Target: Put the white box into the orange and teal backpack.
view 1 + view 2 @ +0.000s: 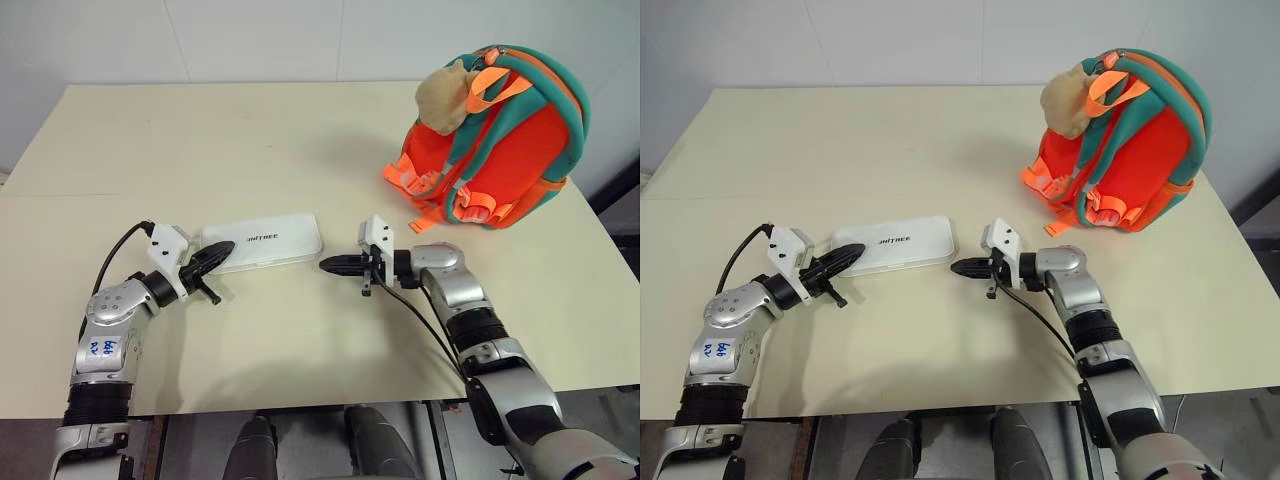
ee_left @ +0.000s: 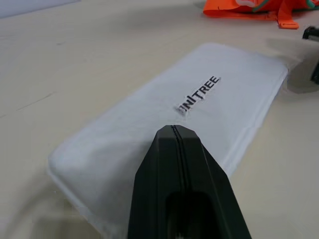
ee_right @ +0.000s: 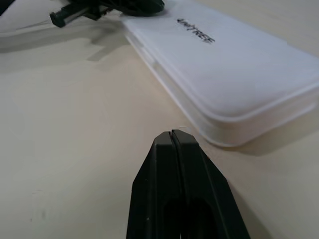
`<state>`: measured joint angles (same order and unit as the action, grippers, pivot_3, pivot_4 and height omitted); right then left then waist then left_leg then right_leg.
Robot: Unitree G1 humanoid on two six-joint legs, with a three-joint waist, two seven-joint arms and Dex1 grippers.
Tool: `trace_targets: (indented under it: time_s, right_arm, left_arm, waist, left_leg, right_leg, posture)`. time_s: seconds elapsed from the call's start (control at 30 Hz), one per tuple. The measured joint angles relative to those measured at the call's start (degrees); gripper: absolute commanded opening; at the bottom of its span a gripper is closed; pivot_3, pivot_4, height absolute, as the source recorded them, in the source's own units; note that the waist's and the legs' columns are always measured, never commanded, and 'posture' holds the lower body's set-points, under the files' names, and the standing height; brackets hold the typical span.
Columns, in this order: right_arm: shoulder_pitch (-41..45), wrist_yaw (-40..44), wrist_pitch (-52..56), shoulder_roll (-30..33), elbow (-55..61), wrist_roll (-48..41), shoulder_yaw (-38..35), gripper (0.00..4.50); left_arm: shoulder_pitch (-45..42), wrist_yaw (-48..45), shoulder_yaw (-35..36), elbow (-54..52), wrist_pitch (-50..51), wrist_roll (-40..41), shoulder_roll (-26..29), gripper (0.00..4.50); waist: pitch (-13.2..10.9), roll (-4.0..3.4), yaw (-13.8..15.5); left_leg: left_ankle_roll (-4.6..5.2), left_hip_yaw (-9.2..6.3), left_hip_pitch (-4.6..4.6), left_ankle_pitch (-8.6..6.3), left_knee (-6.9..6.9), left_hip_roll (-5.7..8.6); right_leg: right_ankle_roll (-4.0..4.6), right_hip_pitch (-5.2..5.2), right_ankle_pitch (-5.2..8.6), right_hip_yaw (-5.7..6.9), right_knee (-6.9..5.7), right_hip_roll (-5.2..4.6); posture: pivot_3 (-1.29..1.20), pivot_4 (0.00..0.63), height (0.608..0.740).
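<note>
Here, the left gripper (image 1: 222, 254), fingers pressed together and empty, hangs over the white box's (image 1: 265, 241) left end; the right gripper (image 1: 329, 265), likewise closed and empty, sits just right of the box, orange and teal backpack (image 1: 497, 140) farther right

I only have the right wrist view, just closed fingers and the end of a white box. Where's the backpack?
Observer: The backpack stands upright at the table's far right corner, apart from the white box.
Operator: Is the left gripper on the box?
Observer: The left gripper, fingers shut, has its tip over the box's left end, not gripping it.
Operator: And mine?
Observer: The right gripper points at the box's right end, just short of it.
</note>
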<state>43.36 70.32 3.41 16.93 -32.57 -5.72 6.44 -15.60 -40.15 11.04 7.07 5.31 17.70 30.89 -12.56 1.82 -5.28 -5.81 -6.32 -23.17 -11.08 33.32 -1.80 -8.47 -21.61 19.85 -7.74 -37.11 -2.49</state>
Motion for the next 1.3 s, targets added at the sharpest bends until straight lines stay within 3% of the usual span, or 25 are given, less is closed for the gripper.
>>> trace_targets:
  time_s: [0.3, 0.77, 1.0, 1.3]
  right_arm:
    - [5.62, -6.92, -0.76, 3.07, -5.92, 1.19, -0.60, 0.04]
    - [15.63, -19.42, -9.75, -3.23, -28.99, 4.83, -0.67, 0.04]
    - [13.53, -15.22, -9.58, -4.84, -26.36, 4.25, -0.69, 0.04]
    - [4.13, -10.13, -1.03, -3.51, -9.07, 2.53, -0.27, 0.04]
  left_arm:
    - [5.45, 12.31, 8.42, -4.77, -1.77, -0.66, -2.19, 0.00]
    - [0.44, 17.89, 2.53, 1.00, 4.25, -4.98, -4.12, 0.00]
    - [0.04, 17.47, 1.82, 1.19, 5.97, -4.81, -4.16, 0.00]
    - [0.14, 14.39, 1.96, 1.17, 6.74, -4.38, -3.87, 0.00]
  waist:
    - [0.00, 0.01, 0.53]
    - [0.00, 0.01, 0.30]
    - [0.00, 0.01, 0.43]
    - [0.01, 0.01, 0.57]
  left_leg:
    - [0.00, -0.01, -0.03, 0.00, -0.05, 0.00]
    - [0.00, -0.01, -0.04, 0.00, -0.15, 0.02]
    - [0.00, -0.01, -0.05, 0.00, -0.16, 0.02]
    - [-0.01, -0.02, -0.04, 0.00, -0.13, 0.02]
  right_leg:
    - [0.00, 0.00, 0.00, 0.00, 0.12, -0.01]
    - [0.00, -0.03, 0.00, 0.01, 0.17, -0.02]
    - [0.00, -0.03, 0.00, 0.01, 0.16, -0.02]
    - [-0.01, -0.02, 0.00, 0.03, 0.13, -0.02]
  posture:
    - [0.00, 0.150, 0.740]
    - [0.00, 0.150, 0.740]
    - [0.00, 0.150, 0.740]
    - [0.00, 0.150, 0.740]
